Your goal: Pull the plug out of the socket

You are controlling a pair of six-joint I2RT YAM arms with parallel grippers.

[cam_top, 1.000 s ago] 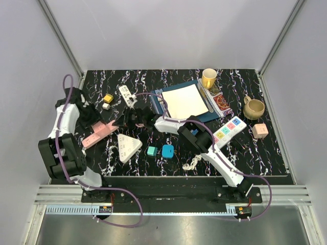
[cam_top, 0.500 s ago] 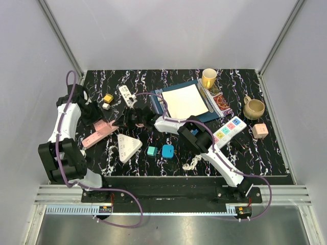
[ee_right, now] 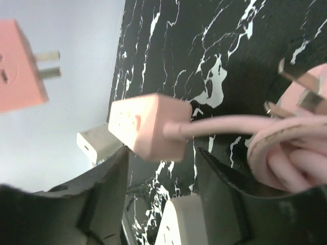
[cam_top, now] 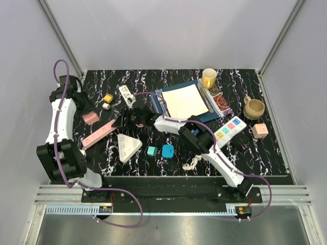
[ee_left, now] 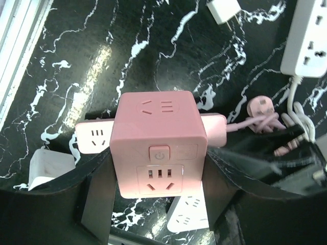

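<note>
Right hand (ee_right: 161, 159) is seen with jaws parted either side of the cord end of the pink socket (ee_right: 145, 127). No firm contact is visible, so the socket is judged unheld on the worktop (cam_top: 271, 153). A coiled cord (ee_right: 291, 148) lies just beside that hand. Farther back, the plug (ee_left: 159, 148), a pink cube, is clamped in the left hand (ee_left: 158, 186), raised clear of the socket with prongs bare. Task is judged nearly done. Risks: the cord is snagged as the right hand is withdrawn, dragging the socket; the plug is dropped hard onto the worktop if released from height.
</note>
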